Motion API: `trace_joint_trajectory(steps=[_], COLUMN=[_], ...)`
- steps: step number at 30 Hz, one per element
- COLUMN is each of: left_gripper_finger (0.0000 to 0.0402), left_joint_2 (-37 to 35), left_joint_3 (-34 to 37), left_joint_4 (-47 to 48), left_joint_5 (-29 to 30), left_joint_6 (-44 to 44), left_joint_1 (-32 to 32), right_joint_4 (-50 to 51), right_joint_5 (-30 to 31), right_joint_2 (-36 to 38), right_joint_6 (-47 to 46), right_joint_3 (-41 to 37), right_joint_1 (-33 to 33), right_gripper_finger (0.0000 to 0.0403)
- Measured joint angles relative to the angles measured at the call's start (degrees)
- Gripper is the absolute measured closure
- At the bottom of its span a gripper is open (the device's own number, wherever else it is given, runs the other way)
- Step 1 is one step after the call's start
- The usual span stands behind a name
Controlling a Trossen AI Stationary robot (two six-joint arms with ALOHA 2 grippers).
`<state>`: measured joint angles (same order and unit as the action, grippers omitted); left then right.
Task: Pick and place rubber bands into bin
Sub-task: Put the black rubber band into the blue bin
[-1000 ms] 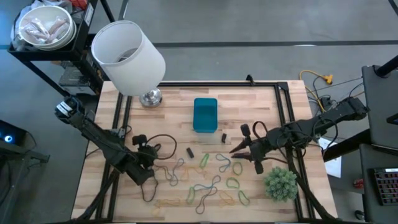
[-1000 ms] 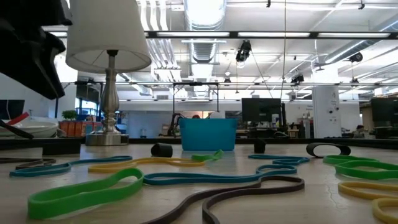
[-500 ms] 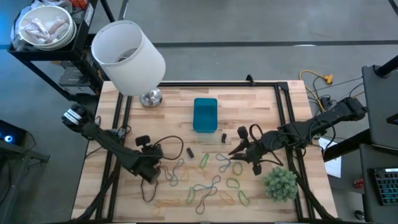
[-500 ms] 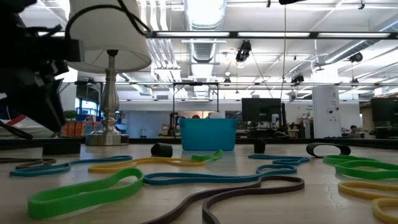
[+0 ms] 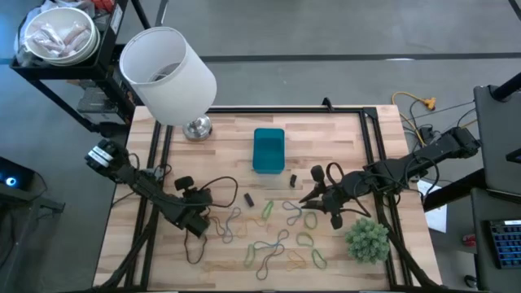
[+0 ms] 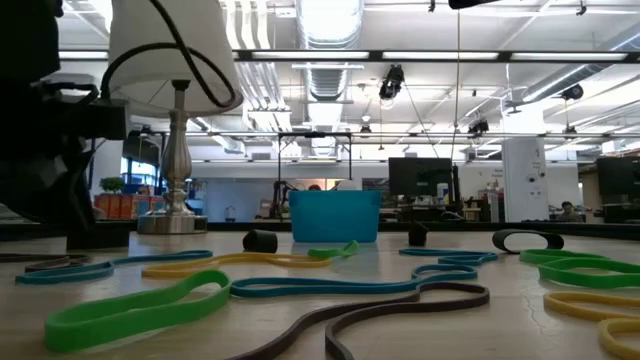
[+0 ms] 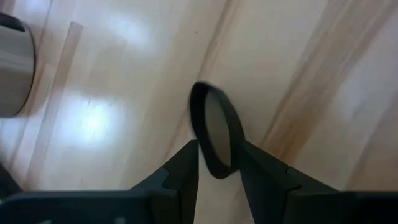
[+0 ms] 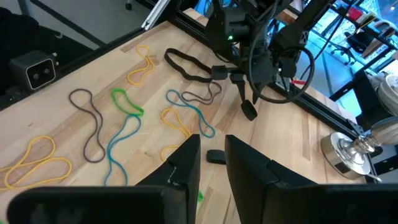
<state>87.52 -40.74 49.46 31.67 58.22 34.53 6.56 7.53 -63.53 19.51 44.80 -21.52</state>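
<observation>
Rubber bands point(image 5: 273, 236) in green, yellow, tan, blue and dark brown lie loose across the near middle of the wooden table. The blue bin point(image 5: 269, 150) stands beyond them, near the table's middle. My left gripper point(image 5: 200, 228) is low over the table at the left edge of the bands. It is open, its fingertips on either side of one end of a dark oval band point(image 7: 211, 130). My right gripper point(image 5: 308, 196) hovers open above the bands on the right with nothing between its fingers point(image 8: 186, 158). My left gripper comes down at a slant from above, with one fingertip point(image 7: 186, 168) on each side of the dark band's end point(image 7: 217, 173). The band's loop reaches out beyond the fingers. Whether the fingers touch it I cannot tell.
A lamp with a big white shade point(image 5: 167, 65) stands at the far left. A fuzzy green plant ball point(image 5: 368, 240) sits near my right arm. Black cables point(image 5: 218, 185) loop off my left arm. Two short dark pieces point(image 5: 248, 198) point(image 5: 293, 179) lie near the bin.
My left gripper has gone down toward the table and a little toward the bands, tipping more steeply downward. In the low view it has sunk from the picture's top to table height.
</observation>
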Motion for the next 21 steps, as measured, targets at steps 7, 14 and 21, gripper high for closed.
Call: trace_joint_trajectory(steps=[7,14,21], left_gripper_finger=[0.0304,0.0304,0.0304], left_joint_2=[-1.4,-1.5,-2.0], left_joint_3=[0.2,2.9,5.3], left_joint_4=[-1.2,-7.7,-12.0], left_joint_5=[0.2,-0.3,-0.5], left_joint_6=[-0.5,-2.8,-4.5], left_joint_1=[0.0,-0.9,-2.1], right_joint_4=[0.1,0.1,0.1], right_joint_5=[0.0,0.0,0.0], right_joint_2=[0.0,0.0,0.0], right_joint_6=[-1.5,-1.5,-1.5], right_joint_3=[0.0,0.0,0.0], right_joint_1=[0.0,0.0,0.0], right_gripper_finger=[0.0330,0.0330,0.0330])
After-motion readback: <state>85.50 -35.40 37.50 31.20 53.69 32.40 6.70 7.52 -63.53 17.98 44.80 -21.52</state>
